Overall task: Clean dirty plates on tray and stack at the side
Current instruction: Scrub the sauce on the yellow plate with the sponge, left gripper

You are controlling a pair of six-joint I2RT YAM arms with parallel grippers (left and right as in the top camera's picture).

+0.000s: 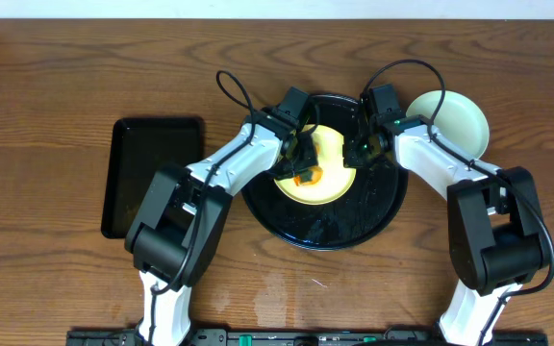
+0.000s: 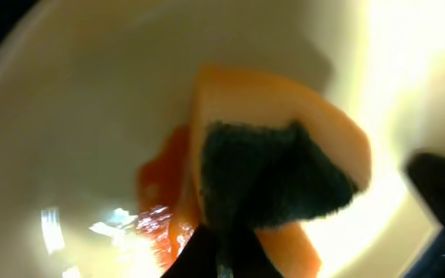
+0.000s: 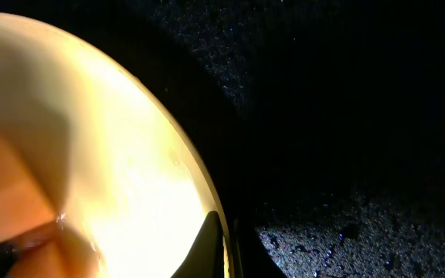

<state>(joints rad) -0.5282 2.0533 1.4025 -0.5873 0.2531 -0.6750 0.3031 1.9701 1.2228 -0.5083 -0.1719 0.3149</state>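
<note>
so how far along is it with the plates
Done: one mint plate sits on the table beside the tray. In hand: the left gripper presses a sponge onto the yellow plate, where an orange smear shows; the right gripper seems to pinch its rim. Left: finishing and stacking it.

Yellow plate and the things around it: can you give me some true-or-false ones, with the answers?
1. The yellow plate sits on the round black tray. True.
2. The left gripper holds a blue cloth. False: it holds an orange sponge with a dark scrubbing side.
3. The yellow plate has an orange smear on it. True.
4. The pale mint plate is on the round black tray too. False: it lies on the table, beside the tray.
5. The right gripper is far from the yellow plate. False: it is right at the plate's rim.
</note>
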